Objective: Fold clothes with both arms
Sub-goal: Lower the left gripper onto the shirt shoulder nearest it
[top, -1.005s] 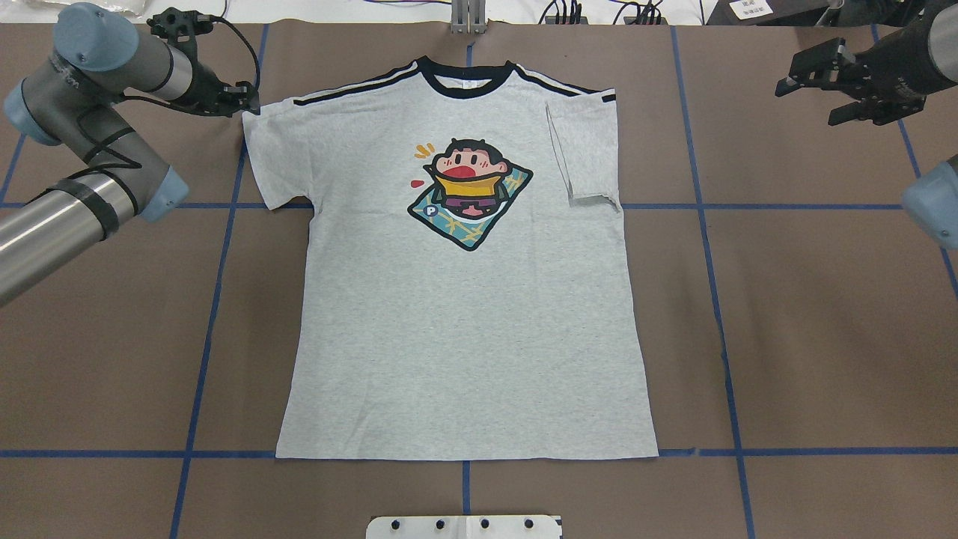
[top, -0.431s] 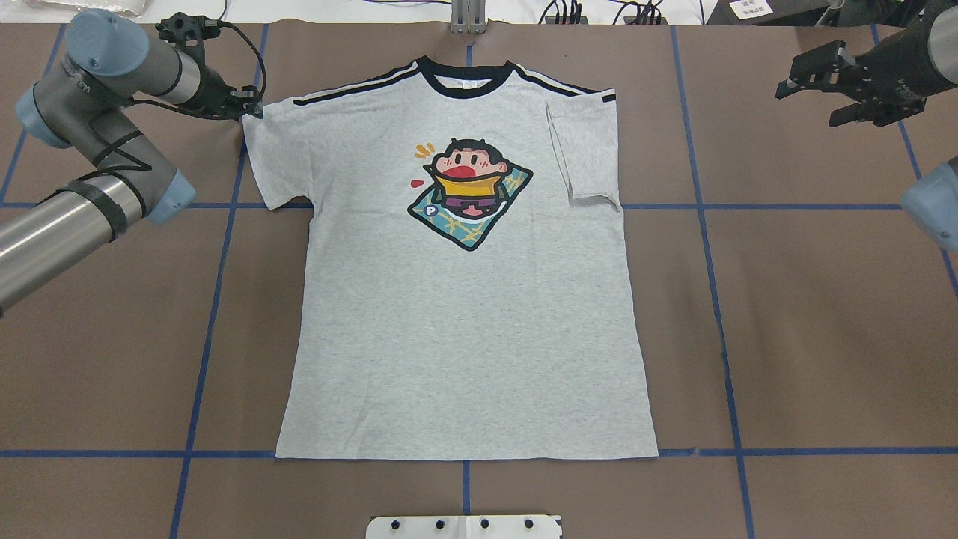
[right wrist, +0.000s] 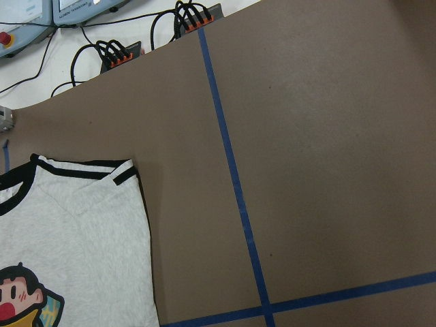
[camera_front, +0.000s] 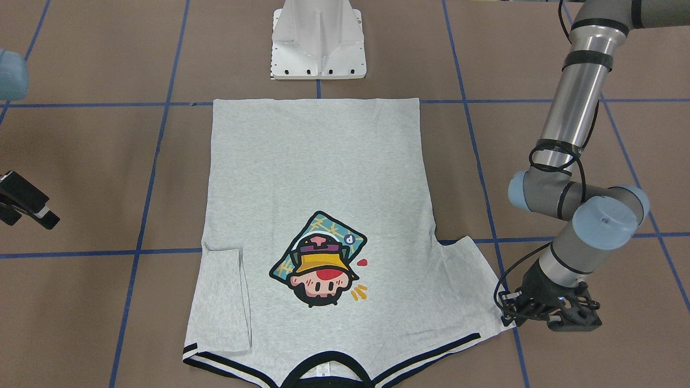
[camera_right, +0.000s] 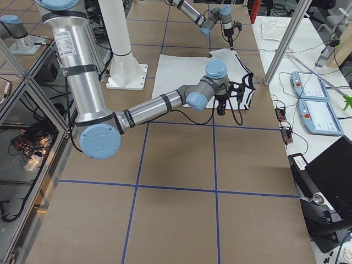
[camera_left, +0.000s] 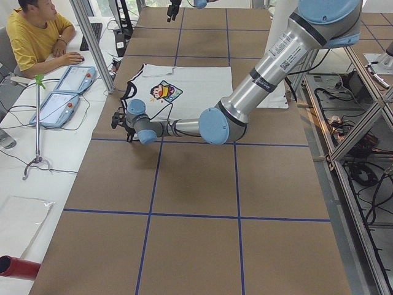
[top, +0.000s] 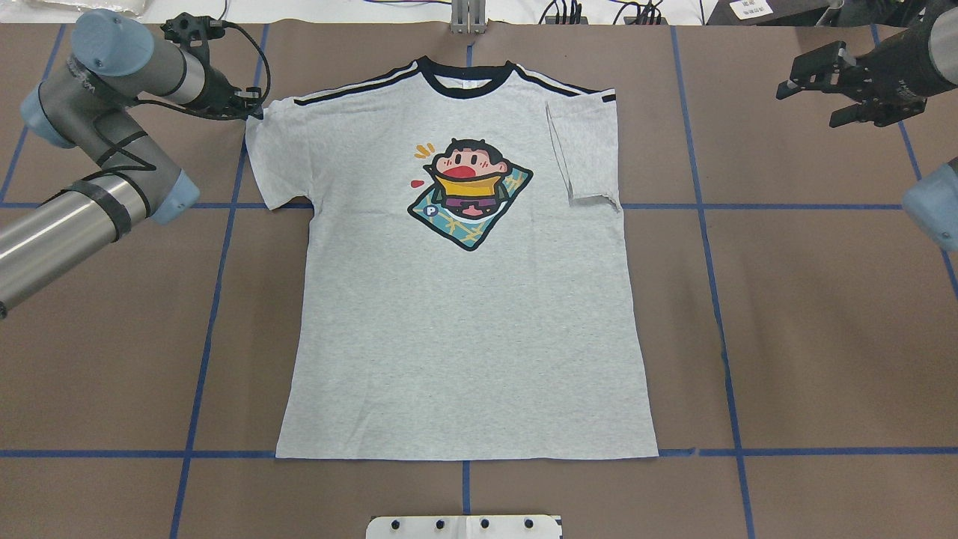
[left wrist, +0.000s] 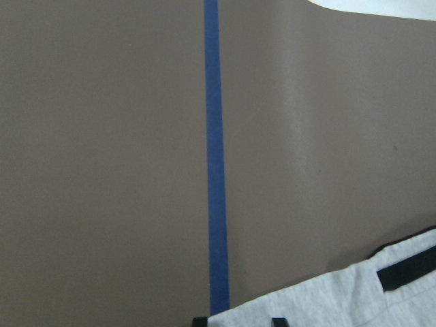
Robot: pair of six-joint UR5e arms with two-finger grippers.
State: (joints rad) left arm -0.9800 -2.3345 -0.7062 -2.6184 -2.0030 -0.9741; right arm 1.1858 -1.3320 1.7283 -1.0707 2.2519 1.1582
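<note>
Grey T-shirt [top: 464, 337] is lying flat on the worktop [top: 823, 337], the left jaws are sitting at its sleeve corner [top: 256, 121] (gripping or not, I cannot tell) and should be pinching just the edge, while the right jaws are hanging open.

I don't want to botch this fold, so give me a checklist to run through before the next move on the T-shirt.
1. T-shirt lies flat, print up: ok.
2. Right-side sleeve folded in onto the T-shirt: ok.
3. Left-side sleeve spread flat, not yet folded: ok.
4. Left gripper at the outer corner of that sleeve: ok.
5. Left gripper shut on the sleeve: cannot tell.
6. Right gripper open and clear of the T-shirt: ok.
</note>
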